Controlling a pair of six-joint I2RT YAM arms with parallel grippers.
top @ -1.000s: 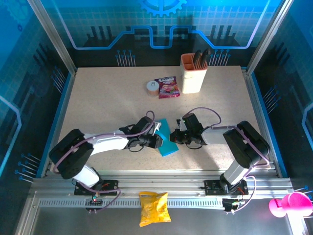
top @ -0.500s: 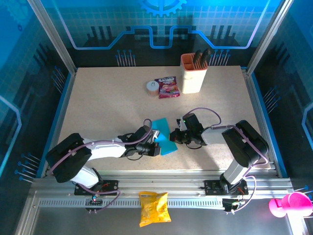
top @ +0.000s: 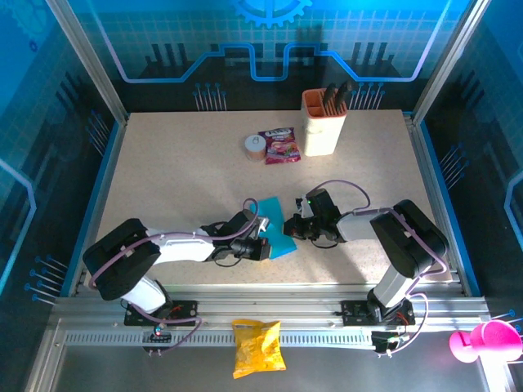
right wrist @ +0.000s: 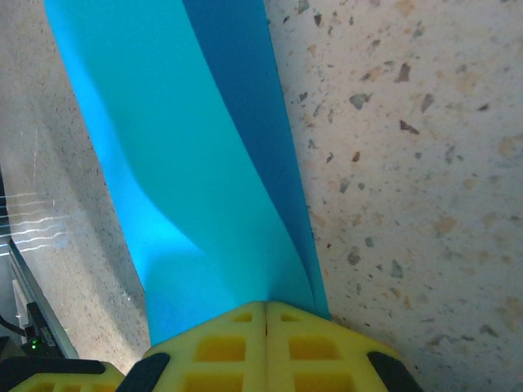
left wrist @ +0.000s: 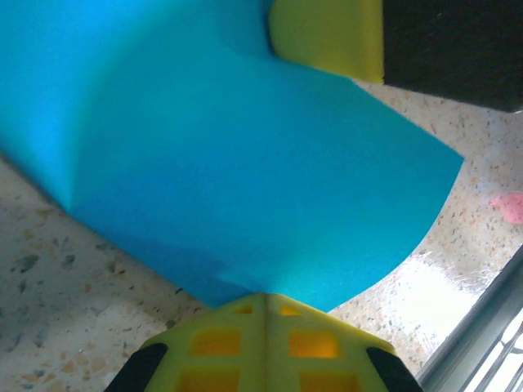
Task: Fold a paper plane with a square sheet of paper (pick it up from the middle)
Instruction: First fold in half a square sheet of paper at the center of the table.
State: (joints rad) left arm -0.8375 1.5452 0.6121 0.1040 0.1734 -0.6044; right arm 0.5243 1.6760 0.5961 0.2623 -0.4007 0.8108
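Observation:
The square sheet of paper [top: 276,226] is bright cyan-blue and lies bent between the two grippers near the table's front middle. My left gripper [top: 263,242] is shut on its near-left edge; in the left wrist view the yellow fingers [left wrist: 265,327] meet on the paper [left wrist: 229,155], which curves upward. My right gripper [top: 292,231] is shut on the sheet's right edge; in the right wrist view the paper [right wrist: 196,171] rises from the closed fingers [right wrist: 265,331] in a twisted fold. The right gripper's yellow finger [left wrist: 327,37] shows at the top of the left wrist view.
A beige holder cup [top: 322,122] with dark tools stands at the back. A pink-red snack packet [top: 279,145] and a small roll [top: 254,146] lie left of it. A yellow snack bag [top: 257,346] rests on the front rail. A pink object [top: 484,340] sits at bottom right.
The left gripper has dropped toward the table's front but the sheet's near edge has hardly moved, while its far part spreads further left. The right gripper barely moved.

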